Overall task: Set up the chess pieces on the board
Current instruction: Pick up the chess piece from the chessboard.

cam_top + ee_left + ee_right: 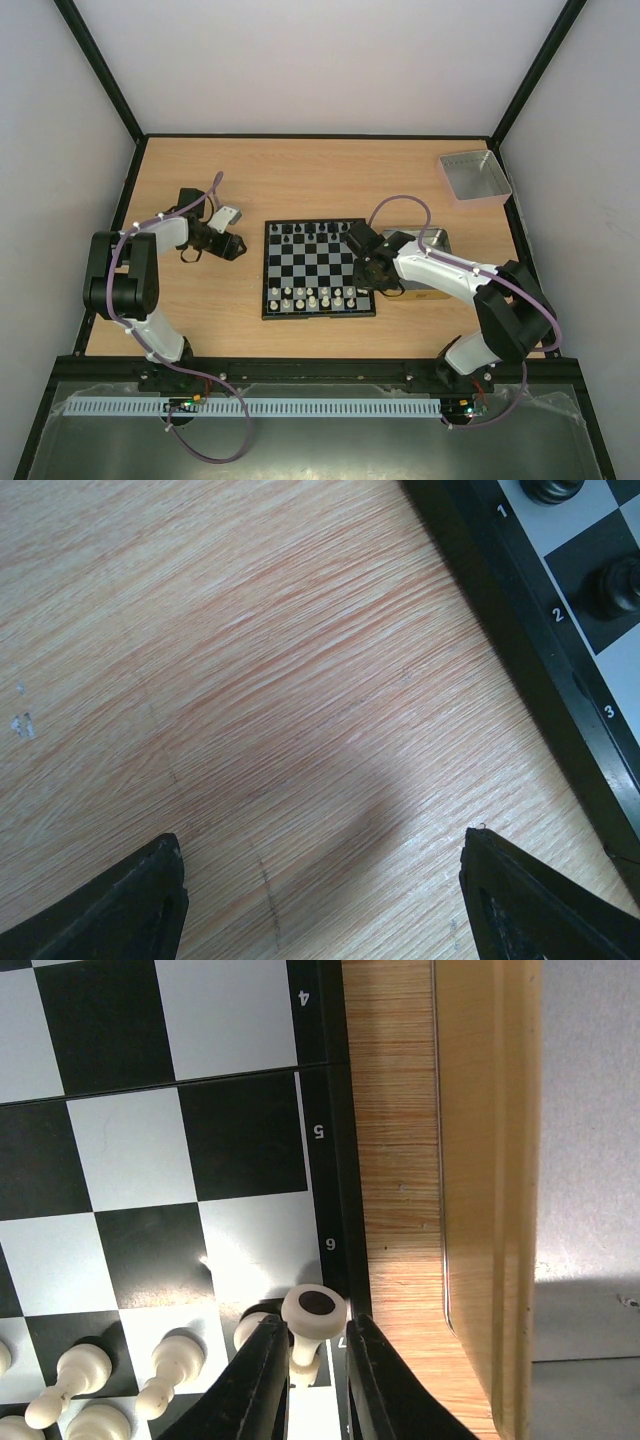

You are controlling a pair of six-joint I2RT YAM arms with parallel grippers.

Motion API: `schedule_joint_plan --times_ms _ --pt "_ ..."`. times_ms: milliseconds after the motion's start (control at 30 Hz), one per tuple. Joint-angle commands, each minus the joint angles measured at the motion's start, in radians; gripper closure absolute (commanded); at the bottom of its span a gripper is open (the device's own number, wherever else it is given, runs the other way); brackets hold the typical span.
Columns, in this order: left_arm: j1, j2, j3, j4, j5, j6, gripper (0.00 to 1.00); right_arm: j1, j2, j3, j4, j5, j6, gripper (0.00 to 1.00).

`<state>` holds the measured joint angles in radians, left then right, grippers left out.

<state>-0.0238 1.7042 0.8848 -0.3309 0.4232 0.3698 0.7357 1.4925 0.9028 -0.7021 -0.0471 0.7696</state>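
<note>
Board (315,265) first, on the overhead camera: it lies on the wooden table (300,170) between my two arms. Black pieces (310,232) line its far rows and white pieces (315,297) its near rows. My left gripper (238,246) hangs off the board's left side, level with its far half and apart from the rim. My right gripper (366,280) is at the board's right edge, over the end of the white rows. Just right of the board, a tan-rimmed tray (436,240) lies partly under that arm. A grey metal tray (473,175) sits well beyond the board's far right corner.

On the left wrist camera, the left gripper (320,836) has its fingers (120,910) spread wide, and only bare wood shows between them. The board's black rim (520,610) crosses the upper right, printed 1, 2, 3. Two black pieces (620,580) stand on the squares just inside it.

On the right wrist camera, the right gripper (312,1345) has its fingers (255,1380) drawn narrow, pinching an upright white piece (316,1305). That piece is over the board's (240,1140) edge column, beside the rim numeral 7. I cannot tell whether its foot touches the square. More white pieces (80,1370) stand on the board to its left. Past the board's rim I see a strip of table (395,1160), then the tan-rimmed tray (490,1160).
</note>
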Motion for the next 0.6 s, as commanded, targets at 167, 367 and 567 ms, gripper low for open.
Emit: schedule_joint_plan --times_ms 167,367,567 --pt "0.001 0.074 -0.043 -0.118 -0.034 -0.014 0.25 -0.004 0.016 -0.003 0.012 0.013 -0.005 0.82" --pt "0.002 0.074 -0.043 -0.116 -0.034 -0.013 0.25 -0.005 0.029 -0.008 0.021 0.015 -0.008 0.82" --pt "0.002 0.075 -0.042 -0.116 -0.034 -0.014 0.25 -0.010 0.034 -0.021 0.028 0.015 -0.006 0.82"
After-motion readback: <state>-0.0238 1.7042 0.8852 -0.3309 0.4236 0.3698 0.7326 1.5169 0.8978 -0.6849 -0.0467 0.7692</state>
